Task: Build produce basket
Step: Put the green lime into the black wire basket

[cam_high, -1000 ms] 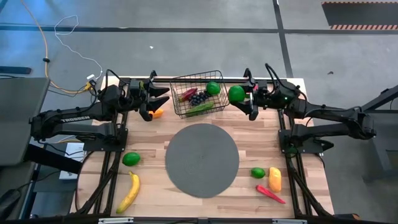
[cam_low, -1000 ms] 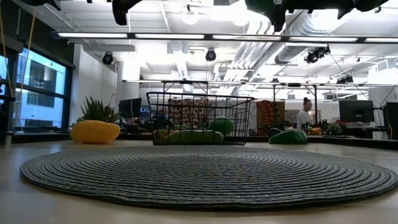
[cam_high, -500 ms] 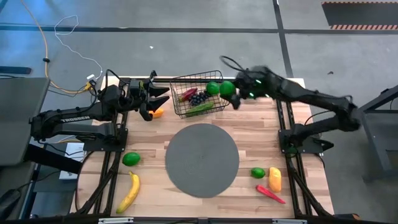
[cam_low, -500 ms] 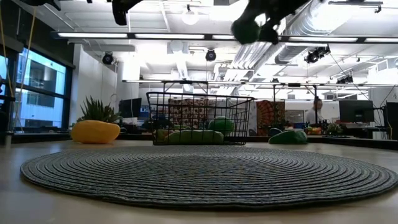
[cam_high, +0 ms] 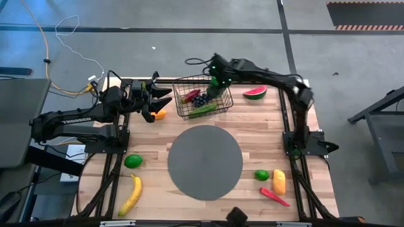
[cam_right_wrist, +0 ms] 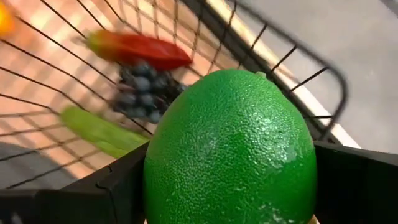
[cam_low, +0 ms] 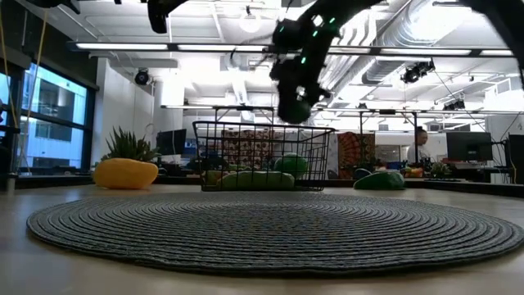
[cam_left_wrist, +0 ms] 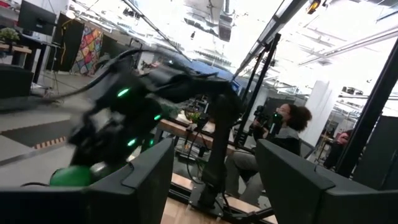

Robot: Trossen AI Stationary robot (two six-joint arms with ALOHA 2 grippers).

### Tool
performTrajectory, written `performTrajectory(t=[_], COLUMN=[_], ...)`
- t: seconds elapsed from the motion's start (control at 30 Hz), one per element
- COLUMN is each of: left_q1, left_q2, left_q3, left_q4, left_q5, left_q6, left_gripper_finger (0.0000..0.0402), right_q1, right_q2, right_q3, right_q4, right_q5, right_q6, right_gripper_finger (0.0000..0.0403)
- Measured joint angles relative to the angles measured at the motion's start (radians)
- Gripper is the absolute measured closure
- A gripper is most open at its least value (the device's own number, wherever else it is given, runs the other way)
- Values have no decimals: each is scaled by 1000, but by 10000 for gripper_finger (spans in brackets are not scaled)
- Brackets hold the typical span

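Lime [cam_right_wrist: 230, 149] fills right wrist view, above basket [cam_right_wrist: 292, 68].

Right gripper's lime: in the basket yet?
No. The lime sits clamped in the right gripper, above the basket.

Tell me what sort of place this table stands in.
Probably an open-plan office or lab: long ceiling lights and bare ducts overhead, desks with monitors, and a person seated at a desk.

A round grey woven mat [cam_high: 205, 162] lies on the wooden table [cam_high: 154, 142].
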Motion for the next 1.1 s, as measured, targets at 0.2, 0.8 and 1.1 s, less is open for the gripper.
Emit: performTrajectory(t=[0.2, 0.8, 1.1], left_q1=[0, 0, 0], left_q2=[0, 0, 0], left_q3=[0, 0, 0], left_q4=[0, 0, 0], left_q5=[0, -3, -3], left_q6=[0, 18, 18], left_gripper_finger=[186, 186, 186], right_q1=[2, 5, 3], right_q2=[145, 198, 199], right_q3=[72, 71, 69], right_q4=[-65, -47, -85], right_q5=[-4, -12, -63], right_q6=[2, -126, -36], right_gripper_finger=[97, 97, 97])
